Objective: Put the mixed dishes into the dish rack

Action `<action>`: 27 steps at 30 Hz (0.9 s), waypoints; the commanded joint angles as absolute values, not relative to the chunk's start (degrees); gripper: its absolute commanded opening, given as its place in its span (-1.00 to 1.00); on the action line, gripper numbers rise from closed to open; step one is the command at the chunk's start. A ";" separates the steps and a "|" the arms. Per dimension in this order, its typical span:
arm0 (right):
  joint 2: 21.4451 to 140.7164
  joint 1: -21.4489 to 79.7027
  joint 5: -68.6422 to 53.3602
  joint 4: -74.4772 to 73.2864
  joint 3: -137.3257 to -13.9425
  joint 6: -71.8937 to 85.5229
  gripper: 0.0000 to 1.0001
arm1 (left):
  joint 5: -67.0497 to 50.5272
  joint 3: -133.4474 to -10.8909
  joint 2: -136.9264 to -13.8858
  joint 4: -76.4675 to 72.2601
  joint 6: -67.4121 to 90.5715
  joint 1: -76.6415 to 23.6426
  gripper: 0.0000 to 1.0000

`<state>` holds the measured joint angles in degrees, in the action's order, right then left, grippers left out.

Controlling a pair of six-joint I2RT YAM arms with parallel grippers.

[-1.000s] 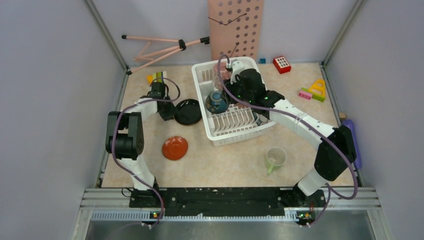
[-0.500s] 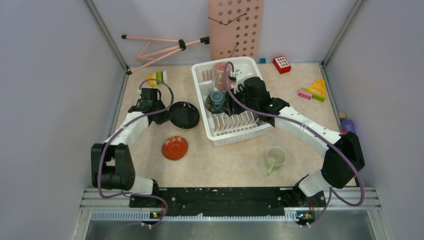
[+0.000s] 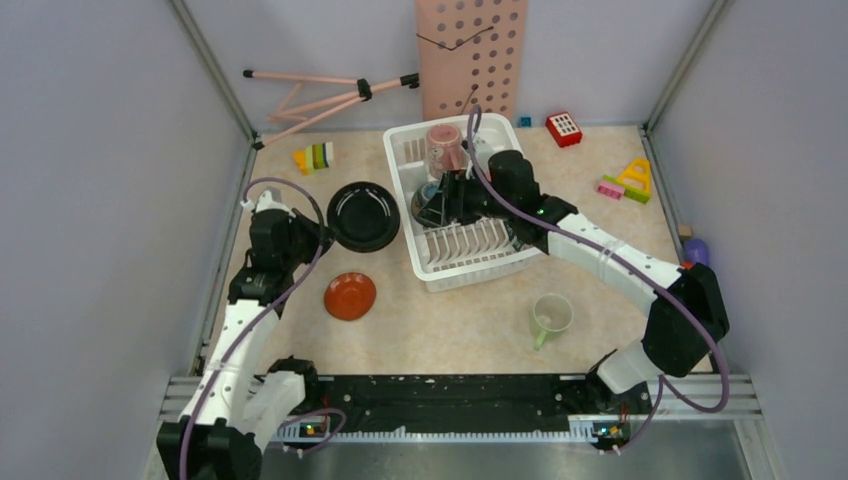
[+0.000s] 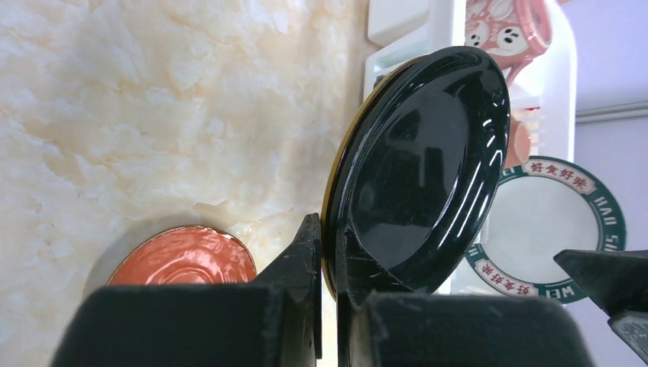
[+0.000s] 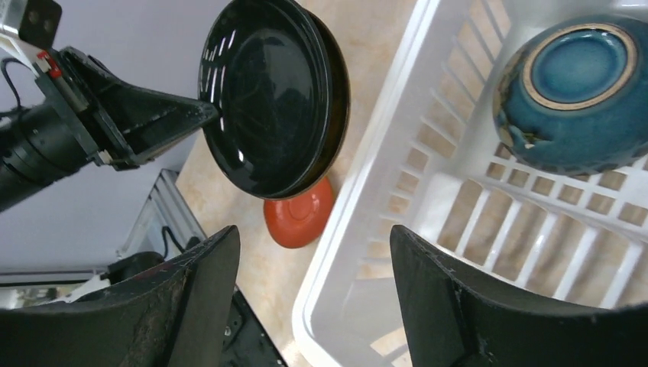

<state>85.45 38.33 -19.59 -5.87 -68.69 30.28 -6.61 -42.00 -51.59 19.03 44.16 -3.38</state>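
- Left end effector [image 4: 327, 233]: closed on the lower rim of the black plate [image 4: 420, 160].
- Black plate: held on edge and tilted, raised above the desk [image 3: 450, 330]. In the top view it is just left of the dish rack [image 3: 478, 268].
- Right end effector [image 5: 312, 237]: jaws wide apart with nothing between them, poised over the rack's left wall.
- Blue-outside bowl [image 5: 573, 92]: base up inside the rack, upper right of the right wrist view.
- Pink mug [image 3: 443, 148]: in the rack's upper end.
- White plate with lettered rim [image 4: 544, 222]: lower right of the left wrist view, behind the black plate. Cannot tell what it rests on.
- Orange-red saucer [image 3: 350, 296]: flat on the desk, lower left of the rack.
- Pale green mug [image 3: 550, 317]: on the desk, lower right of the rack.
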 commanded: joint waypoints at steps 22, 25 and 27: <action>99.79 44.03 -22.16 3.12 -83.50 39.98 0.24 | -8.57 -44.02 -43.06 15.99 47.10 -3.25 -1.00; 100.87 44.03 -24.48 4.77 -83.59 41.25 0.09 | -8.93 -43.97 -43.69 16.01 46.97 -3.25 -1.00; 101.50 44.07 -25.80 5.97 -83.59 42.10 -0.06 | -9.03 -43.89 -44.01 15.87 46.86 -3.25 -1.00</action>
